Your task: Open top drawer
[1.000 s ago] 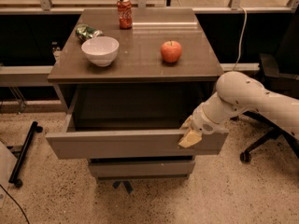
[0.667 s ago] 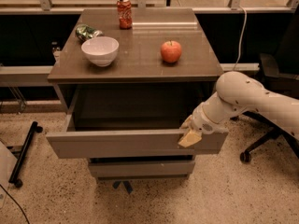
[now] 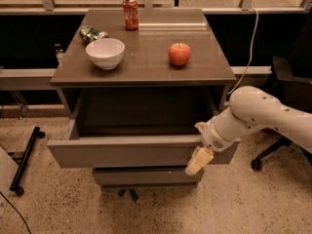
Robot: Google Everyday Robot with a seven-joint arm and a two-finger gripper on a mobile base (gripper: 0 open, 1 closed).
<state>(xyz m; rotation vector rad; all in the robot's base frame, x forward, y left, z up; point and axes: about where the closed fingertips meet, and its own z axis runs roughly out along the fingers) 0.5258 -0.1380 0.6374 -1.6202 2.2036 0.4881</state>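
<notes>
Top drawer (image 3: 122, 152): pulled well out from under the tabletop (image 3: 146, 67), its dark box open to view.
Gripper (image 3: 200, 161): in front of the drawer front's right end; it is wide open and holds nothing.
On top: white bowl (image 3: 105, 52), apple (image 3: 179, 54), red can (image 3: 130, 7), and a green packet (image 3: 91, 33) partly behind the bowl.
Around: lower drawer (image 3: 146, 176) shut beneath; office chair (image 3: 287, 82) at right, cut off.
Hidden: the arm (image 3: 253, 113) covers the drawer's right corner.
Change: gripper opened wider; drawer unmoved.
</notes>
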